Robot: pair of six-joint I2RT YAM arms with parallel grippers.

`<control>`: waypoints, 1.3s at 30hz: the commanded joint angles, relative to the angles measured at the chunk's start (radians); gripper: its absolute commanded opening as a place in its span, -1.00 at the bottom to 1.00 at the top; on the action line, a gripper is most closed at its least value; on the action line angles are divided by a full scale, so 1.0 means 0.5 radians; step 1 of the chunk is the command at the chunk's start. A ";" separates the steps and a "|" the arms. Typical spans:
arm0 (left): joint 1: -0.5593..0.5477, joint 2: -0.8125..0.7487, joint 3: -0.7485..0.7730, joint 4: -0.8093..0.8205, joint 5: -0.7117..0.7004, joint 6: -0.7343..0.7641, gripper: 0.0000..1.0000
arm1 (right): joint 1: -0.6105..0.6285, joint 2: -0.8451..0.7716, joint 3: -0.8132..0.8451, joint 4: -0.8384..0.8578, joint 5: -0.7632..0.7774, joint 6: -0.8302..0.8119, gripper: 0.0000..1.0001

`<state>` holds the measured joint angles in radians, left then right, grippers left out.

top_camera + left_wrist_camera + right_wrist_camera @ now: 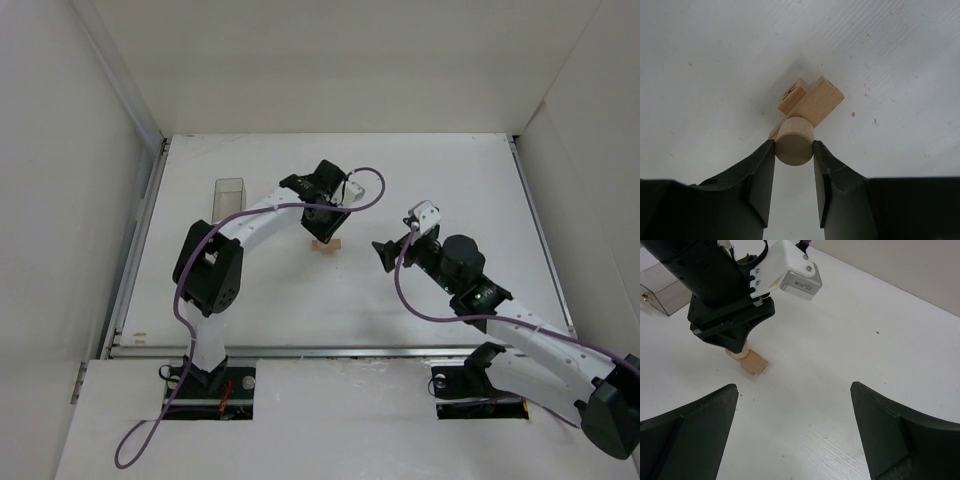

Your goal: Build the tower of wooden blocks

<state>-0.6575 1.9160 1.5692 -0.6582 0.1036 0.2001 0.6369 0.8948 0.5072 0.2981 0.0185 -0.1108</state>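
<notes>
Your left gripper (pixel 794 150) pinches a wooden cylinder (pixel 794 142) between its jaws, right on top of the wood block tower (pixel 815 102). Your right gripper (pixel 792 392) hangs with jaws spread wide, the tower ahead-left of them.

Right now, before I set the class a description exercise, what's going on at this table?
The left gripper is shut on a round wooden block, holding it directly over the small wooden blocks lying near the middle of the table. Whether it already rests on them is unclear. The right gripper hangs open off to the right, holding nothing. A clear plastic box sits at the far left.
</notes>
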 commanded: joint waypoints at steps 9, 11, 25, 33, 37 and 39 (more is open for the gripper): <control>-0.026 -0.071 -0.027 0.132 0.075 0.005 -1.00 | 0.015 -0.050 -0.008 0.023 0.058 0.056 1.00; -0.026 -0.071 -0.027 0.132 0.075 0.005 -1.00 | 0.015 -0.050 -0.008 0.023 0.058 0.056 1.00; -0.026 -0.071 -0.083 0.169 0.127 0.005 -1.00 | 0.015 -0.068 -0.026 0.023 0.098 0.056 1.00; -0.026 -0.071 -0.101 0.187 0.069 0.023 -1.00 | 0.015 -0.087 -0.026 0.005 0.098 0.056 1.00; -0.026 -0.071 -0.058 0.114 0.032 0.023 -1.00 | 0.015 -0.087 -0.026 0.005 0.098 0.038 1.00; -0.026 -0.071 -0.034 0.114 0.032 0.023 -1.00 | 0.015 -0.087 -0.026 0.005 0.098 0.038 1.00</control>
<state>-0.6666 1.9156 1.5375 -0.5667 0.1379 0.2020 0.6369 0.8696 0.4942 0.2768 0.0536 -0.0971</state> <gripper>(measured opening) 0.295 0.998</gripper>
